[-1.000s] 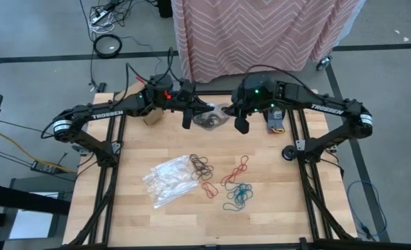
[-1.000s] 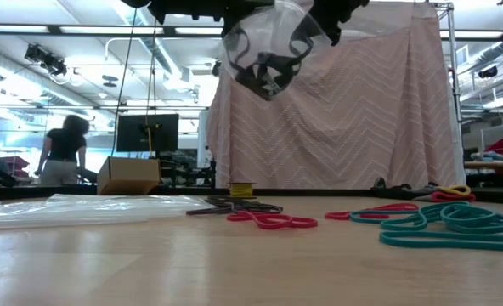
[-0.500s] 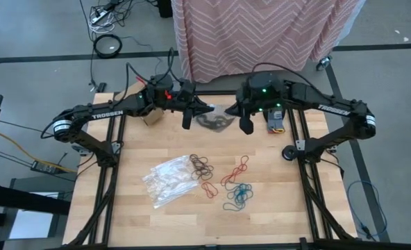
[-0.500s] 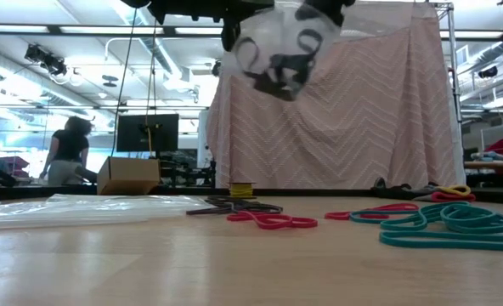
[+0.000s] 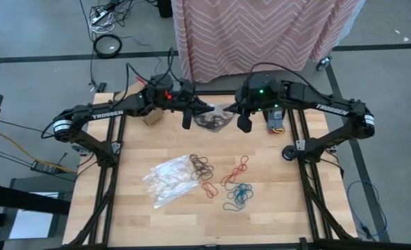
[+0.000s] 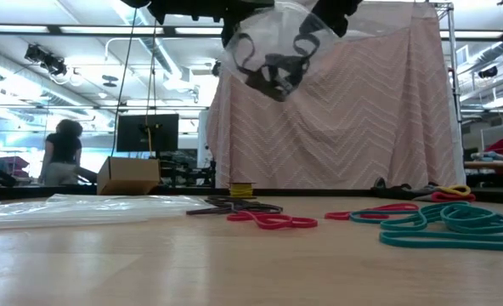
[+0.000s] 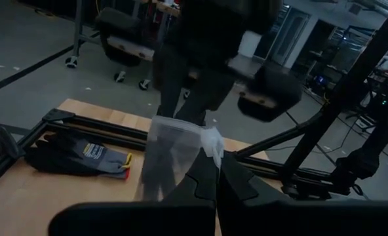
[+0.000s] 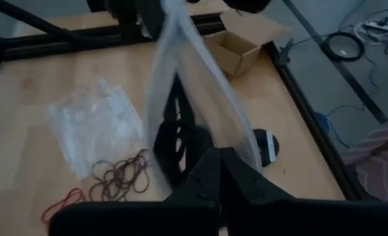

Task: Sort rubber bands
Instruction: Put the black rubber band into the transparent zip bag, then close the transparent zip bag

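Observation:
A clear plastic bag (image 5: pixel 214 117) with black rubber bands (image 6: pixel 273 72) inside hangs high over the table's far middle, between both grippers. My left gripper (image 5: pixel 200 110) is shut on its left side and my right gripper (image 5: pixel 233 112) is shut inside its open mouth. Brown rubber bands (image 5: pixel 200 165), red ones (image 5: pixel 235 169) and teal ones (image 5: pixel 238 196) lie in loose heaps on the wooden table (image 5: pixel 275 208). The same heaps show in the low view: brown (image 6: pixel 234 206), red (image 6: pixel 273 221), teal (image 6: pixel 447 225). My left gripper pinches the bag's upper edge (image 7: pixel 210 141) between its two fingers, coming level from the table's left. The bag hangs below, clear of the table. My right gripper holds its two shut fingers inside the bag's open mouth, slanting down from the table's right. The film (image 8: pixel 181 85) stretches away from the fingers, and the bag's belly sags from my left gripper's hold.
A pile of empty clear bags (image 5: pixel 169 180) lies left of the brown heap. A small cardboard box (image 5: pixel 152 119) stands at the far left, a black glove (image 7: pixel 76 157) lies at the far right, and a black round disc (image 5: pixel 287 153) sits by the right edge.
The bag with the black bands has swung toward the right and back between the two grippers, staying lifted. My right gripper has tipped a little; both grippers have stayed shut.

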### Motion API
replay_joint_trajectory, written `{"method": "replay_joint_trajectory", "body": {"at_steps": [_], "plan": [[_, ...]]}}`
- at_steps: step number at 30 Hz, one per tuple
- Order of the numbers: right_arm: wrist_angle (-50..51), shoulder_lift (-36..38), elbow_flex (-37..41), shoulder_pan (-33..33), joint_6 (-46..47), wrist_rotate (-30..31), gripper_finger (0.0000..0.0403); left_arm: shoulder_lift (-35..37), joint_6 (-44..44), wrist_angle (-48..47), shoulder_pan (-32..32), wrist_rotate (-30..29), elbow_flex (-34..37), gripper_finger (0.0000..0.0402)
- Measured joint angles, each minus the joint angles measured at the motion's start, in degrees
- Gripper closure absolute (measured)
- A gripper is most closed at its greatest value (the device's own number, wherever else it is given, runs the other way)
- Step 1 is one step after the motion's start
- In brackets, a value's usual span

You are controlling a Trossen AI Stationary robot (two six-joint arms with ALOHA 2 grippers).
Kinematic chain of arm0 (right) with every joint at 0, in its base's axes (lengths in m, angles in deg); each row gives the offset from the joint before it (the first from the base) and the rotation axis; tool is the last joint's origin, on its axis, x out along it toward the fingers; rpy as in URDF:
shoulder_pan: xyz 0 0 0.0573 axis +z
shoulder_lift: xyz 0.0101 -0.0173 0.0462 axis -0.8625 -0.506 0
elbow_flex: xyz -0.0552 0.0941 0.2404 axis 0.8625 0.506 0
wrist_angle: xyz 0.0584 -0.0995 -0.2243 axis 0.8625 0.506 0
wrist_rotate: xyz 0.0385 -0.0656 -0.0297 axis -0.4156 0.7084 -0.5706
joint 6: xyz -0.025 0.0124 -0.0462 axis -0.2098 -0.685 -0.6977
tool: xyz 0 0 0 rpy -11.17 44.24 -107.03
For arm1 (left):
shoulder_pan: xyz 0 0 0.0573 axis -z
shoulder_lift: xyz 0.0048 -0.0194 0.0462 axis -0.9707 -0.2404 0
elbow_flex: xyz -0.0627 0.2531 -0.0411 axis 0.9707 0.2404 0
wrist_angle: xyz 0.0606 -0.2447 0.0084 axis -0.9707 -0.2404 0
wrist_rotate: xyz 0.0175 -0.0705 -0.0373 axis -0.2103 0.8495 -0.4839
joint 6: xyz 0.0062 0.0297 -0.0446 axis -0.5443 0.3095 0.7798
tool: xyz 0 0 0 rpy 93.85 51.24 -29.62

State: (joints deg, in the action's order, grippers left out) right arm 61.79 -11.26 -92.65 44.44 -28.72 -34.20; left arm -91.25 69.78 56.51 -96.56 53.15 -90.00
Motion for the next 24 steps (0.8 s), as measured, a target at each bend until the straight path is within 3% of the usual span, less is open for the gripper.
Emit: {"method": "replay_joint_trajectory", "body": {"at_steps": [5,12,24], "plan": [[0.97,-0.96,0.02,0.0,0.04,0.65,0.0403,0.0,-0.02,-0.02,0.01,0.01,0.0,0.0402],[0.53,-2.79,0.02,0.02,0.09,-6.09,0.0403,0.0,-0.04,-0.02,0.0,0.02,0.0,0.0402],[-1.28,1.94,0.04,-0.31,2.56,-4.51,0.0403,0.0,-0.04,-1.04,0.0,0.02,0.0,0.0402]]}}
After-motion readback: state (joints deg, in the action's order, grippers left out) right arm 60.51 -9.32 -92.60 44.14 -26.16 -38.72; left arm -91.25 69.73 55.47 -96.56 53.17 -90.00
